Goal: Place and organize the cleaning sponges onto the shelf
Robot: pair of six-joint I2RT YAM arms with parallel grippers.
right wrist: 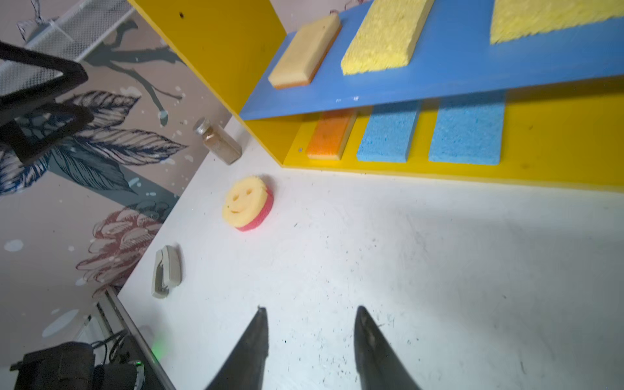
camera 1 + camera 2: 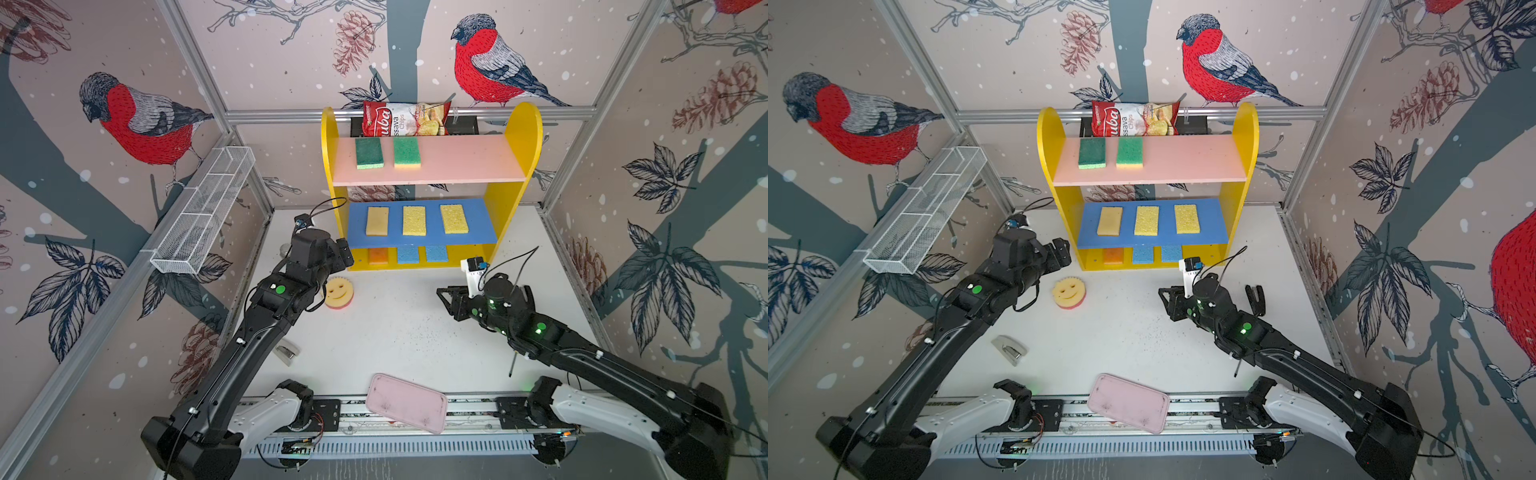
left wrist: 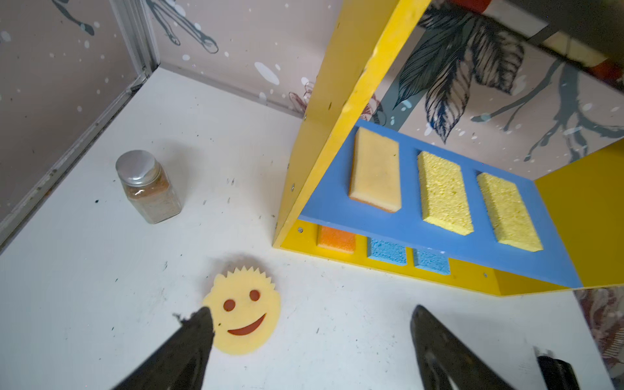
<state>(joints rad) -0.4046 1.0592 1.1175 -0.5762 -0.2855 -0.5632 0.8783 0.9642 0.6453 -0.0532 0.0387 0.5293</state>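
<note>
Yellow smiley sponge (image 3: 241,315) on table, near shelf (image 2: 525,137) corner. My left gripper (image 3: 310,310) wide, still on its way to it; right gripper (image 1: 311,309) part-open, empty (moving). Risk: off-centre close shoves sponge away.

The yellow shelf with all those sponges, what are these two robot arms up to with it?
Two robot arms are sorting sponges onto the shelf. Eight already lie in rows: two green sponges on the pink board, three yellowish ones on the blue board, an orange and two blue on the base. Of the sponges, only the smiley one lies on the table, and the left gripper is on its way to it, open. The right gripper is open over bare table, holding nothing.
</note>
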